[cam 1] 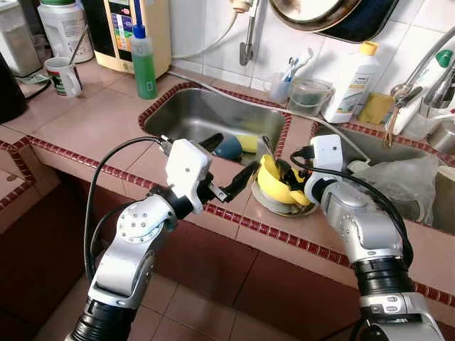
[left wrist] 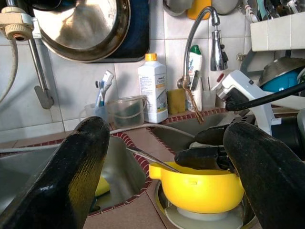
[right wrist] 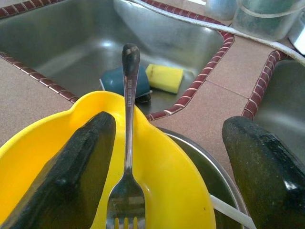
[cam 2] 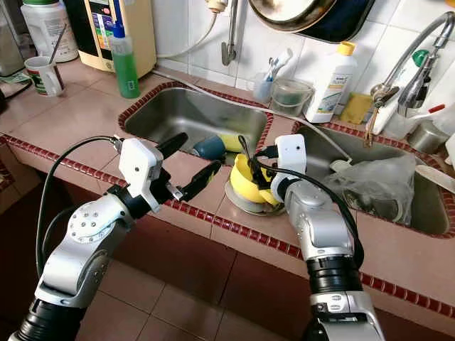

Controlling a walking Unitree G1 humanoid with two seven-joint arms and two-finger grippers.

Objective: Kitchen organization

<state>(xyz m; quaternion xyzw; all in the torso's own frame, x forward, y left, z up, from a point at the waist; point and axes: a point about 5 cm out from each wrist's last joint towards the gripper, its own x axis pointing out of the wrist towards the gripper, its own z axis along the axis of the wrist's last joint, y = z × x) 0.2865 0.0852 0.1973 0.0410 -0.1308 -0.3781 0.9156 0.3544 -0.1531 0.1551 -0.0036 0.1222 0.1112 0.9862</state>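
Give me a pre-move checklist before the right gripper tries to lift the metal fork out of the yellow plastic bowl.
1. Right gripper open: ok, fingers spread wide.
2. Metal fork between its fingers: ok; it lies just beside one finger, untouched.
3. One finger inside the yellow plastic bowl, the other outside its rim: ok for a rim grasp, not ok for pinching the fork alone.
4. Bowl support: ok, it sits on a round metal plate on the counter between the steel sinks.
5. Left gripper clear: ok, open, beside the bowl.
6. Whether the bowl holds anything else: cannot tell.
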